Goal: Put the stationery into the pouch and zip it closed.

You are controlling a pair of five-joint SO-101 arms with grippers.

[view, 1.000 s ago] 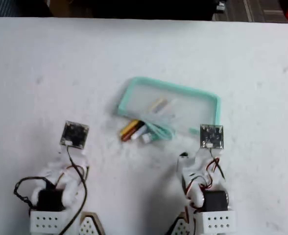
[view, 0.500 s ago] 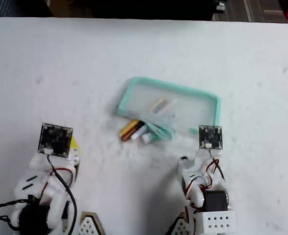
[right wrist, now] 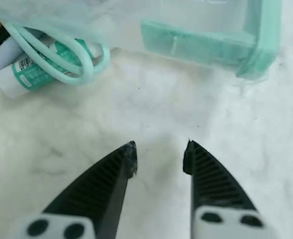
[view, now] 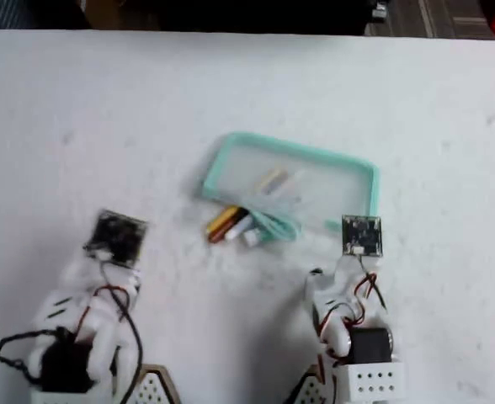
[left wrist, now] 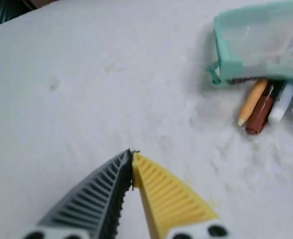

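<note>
A clear pouch with a mint-green edge (view: 294,181) lies at the middle of the white table, some stationery inside it. Several pens and a glue stick (view: 232,225) poke out of its near left corner, next to a mint cord loop (right wrist: 81,57). The pouch (left wrist: 258,45) and the pens (left wrist: 260,104) lie well ahead of my left gripper (left wrist: 132,155), which is shut with nothing in it. My right gripper (right wrist: 159,152) stands open over bare table just short of the pouch's near edge (right wrist: 206,45).
The left arm (view: 92,311) sits at the front left, the right arm (view: 353,311) at the front right. The white table (view: 104,101) stretches wide around the pouch; its far edge meets a dark floor.
The left arm swung left and back toward the table's front, then moved a little right and forward again. The right arm and the pouch stayed put.
</note>
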